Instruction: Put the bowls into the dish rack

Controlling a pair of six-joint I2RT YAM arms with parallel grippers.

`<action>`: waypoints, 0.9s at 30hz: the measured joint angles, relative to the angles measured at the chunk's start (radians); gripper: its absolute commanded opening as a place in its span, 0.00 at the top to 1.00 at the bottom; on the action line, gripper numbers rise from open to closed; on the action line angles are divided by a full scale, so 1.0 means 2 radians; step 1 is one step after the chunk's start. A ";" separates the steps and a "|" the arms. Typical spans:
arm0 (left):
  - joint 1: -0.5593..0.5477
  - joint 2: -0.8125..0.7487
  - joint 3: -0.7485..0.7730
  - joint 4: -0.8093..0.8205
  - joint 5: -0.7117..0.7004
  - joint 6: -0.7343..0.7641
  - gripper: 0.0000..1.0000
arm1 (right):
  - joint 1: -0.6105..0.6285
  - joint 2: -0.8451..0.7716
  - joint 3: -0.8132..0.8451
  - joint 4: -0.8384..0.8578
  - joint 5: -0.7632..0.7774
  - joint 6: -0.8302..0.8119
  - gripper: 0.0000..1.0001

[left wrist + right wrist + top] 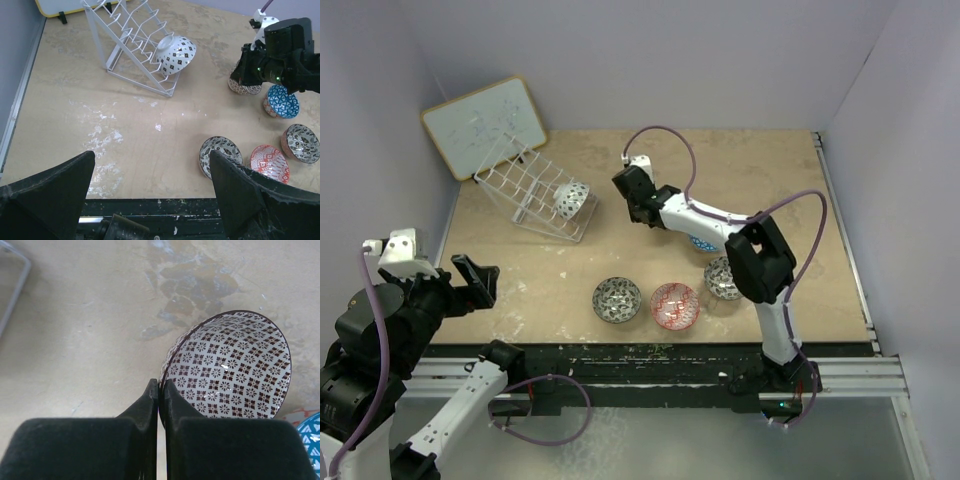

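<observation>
The white wire dish rack [525, 185] stands at the back left, and one black-and-white bowl [572, 198] leans in it on its side; both also show in the left wrist view, rack [131, 35] and bowl [177, 54]. My right gripper [159, 386] is shut on the rim of a red-patterned bowl [232, 365], right of the rack [638, 205]. A blue bowl [281, 101] sits just beside it. A grey bowl [617, 299], a red bowl [674, 305] and another grey bowl [722, 278] sit near the front. My left gripper [475, 280] is open and empty at the front left.
A whiteboard with a wooden frame [485, 122] leans at the back left behind the rack. White walls close the table on three sides. The black front edge [165, 205] lies under my left gripper. A corner of the rack wire [15, 285] shows in the right wrist view.
</observation>
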 measured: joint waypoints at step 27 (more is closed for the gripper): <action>0.000 0.000 0.032 -0.013 -0.002 0.005 0.01 | -0.001 -0.117 -0.147 0.634 -0.399 0.293 1.00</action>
